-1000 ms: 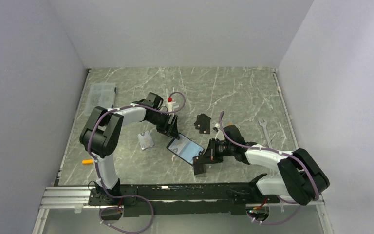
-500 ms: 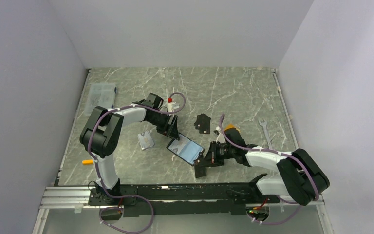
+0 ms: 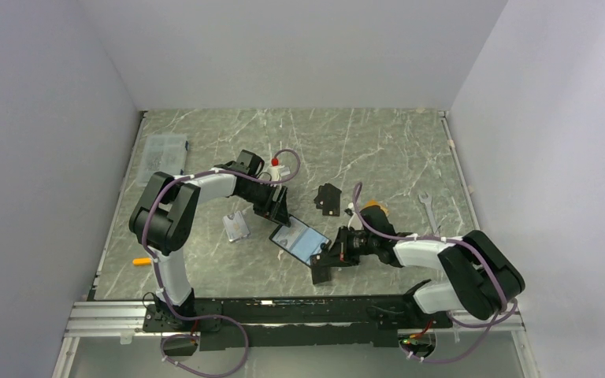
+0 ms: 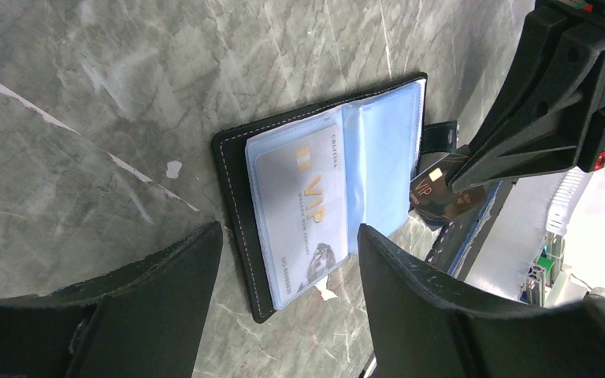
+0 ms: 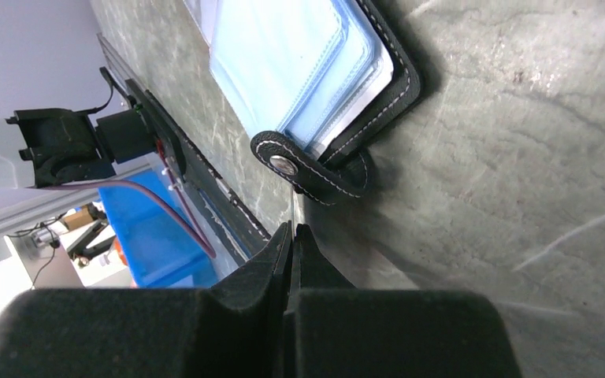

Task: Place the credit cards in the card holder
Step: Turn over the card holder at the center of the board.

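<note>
Grey-green marbled worktop (image 3: 378, 142), pale walls on 3 sides. The L arm (image 3: 205, 183) is reached in from the far-left of the card holder (image 4: 230, 169). The left fingers (image 4: 374, 244) are spread wide over the holder's far-left end, w/ nothing gripped betw. them; contact w/ the holder can't be told. The R arm (image 3: 421, 252) is brought in from the holder's right. The right fingers (image 5: 291, 236) are pressed fully together on a thin dark card (image 4: 441, 193) w/ gold chip, held just beside the holder's snap tab (image 5: 299, 169).

The holder is laid open flat on the worktop betw. the two sets of fingers, bluish clear pockets up. A pale VIP card (image 4: 299, 213) is seen inside one pocket.

A clear screw box (image 3: 164, 150) is set well apart, far-left of the holder. Spare black cards (image 3: 327, 197) are piled beyond it, near. A clear sleeve (image 3: 236, 227) is laid to its left, a wrench (image 3: 426, 206) well to its right.
</note>
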{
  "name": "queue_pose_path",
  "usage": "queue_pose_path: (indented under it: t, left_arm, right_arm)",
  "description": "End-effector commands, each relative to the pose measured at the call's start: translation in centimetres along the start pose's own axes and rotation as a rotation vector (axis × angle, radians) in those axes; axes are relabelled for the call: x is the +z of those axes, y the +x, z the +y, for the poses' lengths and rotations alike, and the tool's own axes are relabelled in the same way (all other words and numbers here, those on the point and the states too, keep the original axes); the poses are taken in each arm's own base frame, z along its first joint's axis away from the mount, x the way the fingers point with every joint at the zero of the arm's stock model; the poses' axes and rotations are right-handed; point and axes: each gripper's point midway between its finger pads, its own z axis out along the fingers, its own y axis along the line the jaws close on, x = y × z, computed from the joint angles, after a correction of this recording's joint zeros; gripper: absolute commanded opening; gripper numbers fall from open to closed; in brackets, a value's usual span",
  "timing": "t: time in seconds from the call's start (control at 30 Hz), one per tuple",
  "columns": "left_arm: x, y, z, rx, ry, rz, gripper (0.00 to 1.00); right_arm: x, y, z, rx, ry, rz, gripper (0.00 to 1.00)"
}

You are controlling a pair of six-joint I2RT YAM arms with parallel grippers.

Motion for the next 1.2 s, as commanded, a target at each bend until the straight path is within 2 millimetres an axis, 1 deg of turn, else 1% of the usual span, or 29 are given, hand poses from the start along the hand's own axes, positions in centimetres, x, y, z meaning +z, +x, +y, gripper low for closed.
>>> queue_pose_path:
  t: [0.0, 0.1, 0.27, 0.47, 0.6, 0.8, 0.87, 1.0, 1.1, 1.17]
  left_arm:
    - [0.4, 1.4, 0.0, 0.001, 0.005, 0.039, 0.71]
    - [0.3, 1.4, -0.2, 0.001, 0.017, 0.038, 0.7]
    - [0.2, 1.1, -0.9, 0.008, 0.054, 0.03, 0.7]
    - [0.1, 1.1, -1.3, 0.005, 0.077, 0.028, 0.7]
    - [-0.3, 0.8, -1.2, -0.001, 0.094, 0.009, 0.7]
    - [-1.5, -0.3, -1.4, -0.074, 0.177, -0.051, 0.71]
    - [-1.6, -0.2, -1.6, -0.084, 0.201, -0.06, 0.71]
    - [-1.7, -0.1, -2.1, -0.093, 0.24, -0.063, 0.72]
    - [-1.5, 0.2, -1.8, -0.097, 0.232, -0.05, 0.72]
    - [-1.2, 0.5, -1.2, -0.11, 0.204, -0.037, 0.71]
  right_arm:
    - [0.4, -1.4, 1.0, -0.03, -0.038, -0.041, 0.0]
    - [0.3, -2.0, 1.7, -0.051, -0.054, -0.058, 0.0]
    - [-0.1, -4.1, 3.8, -0.117, -0.071, -0.114, 0.0]
    - [0.6, -5.3, 5.1, -0.131, -0.103, -0.109, 0.0]
    - [0.6, -5.6, 5.4, -0.139, -0.107, -0.114, 0.0]
    - [1.0, -5.7, 5.2, -0.125, -0.11, -0.111, 0.0]
    - [1.4, -6.2, 5.5, -0.126, -0.122, -0.113, 0.0]
    - [2.5, -7.1, 5.5, -0.123, -0.116, -0.109, 0.0]
    - [3.0, -7.4, 5.3, -0.119, -0.11, -0.103, 0.0]
    - [3.2, -7.6, 5.2, -0.117, -0.108, -0.104, 0.0]
